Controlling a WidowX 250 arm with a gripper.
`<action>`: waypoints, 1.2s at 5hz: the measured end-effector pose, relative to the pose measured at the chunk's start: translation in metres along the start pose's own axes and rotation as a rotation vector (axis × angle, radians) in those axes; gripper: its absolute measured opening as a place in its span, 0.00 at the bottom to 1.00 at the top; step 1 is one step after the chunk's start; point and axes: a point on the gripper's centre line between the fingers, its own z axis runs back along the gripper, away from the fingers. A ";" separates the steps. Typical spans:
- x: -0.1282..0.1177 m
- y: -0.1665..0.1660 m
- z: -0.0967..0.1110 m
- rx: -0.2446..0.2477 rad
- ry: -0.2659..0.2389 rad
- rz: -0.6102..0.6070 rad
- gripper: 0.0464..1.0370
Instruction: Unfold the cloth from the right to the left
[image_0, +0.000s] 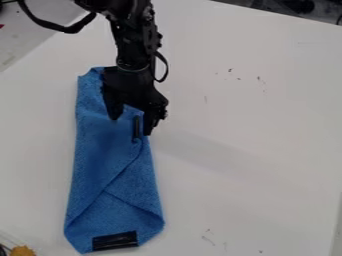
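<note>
The black gripper (132, 125) hangs from the top edge over the upper right part of the blue cloth, open, its two fingers apart. The blue cloth (97, 165) lies as a long, folded strip on the left half of the table, with a diagonal fold line across its lower part. Between the fingers, a narrow black strip (136, 127) stands out near the cloth's right edge. A wider black patch (115, 241) marks its bottom end. The arm hides some of the cloth's upper right edge.
The white table (254, 150) extends to the right of the cloth, with small dark marks on it. An orange-yellow object (23, 251) sits at the bottom left corner. A black cable loops beside the arm at the upper left. Dark items lie beyond the table's top right edge.
</note>
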 end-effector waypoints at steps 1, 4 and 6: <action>0.000 0.003 -0.001 -0.010 -0.001 0.001 0.63; 0.000 0.001 -0.007 -0.018 -0.002 -0.011 0.04; -0.013 0.031 0.029 0.096 -0.059 0.082 0.02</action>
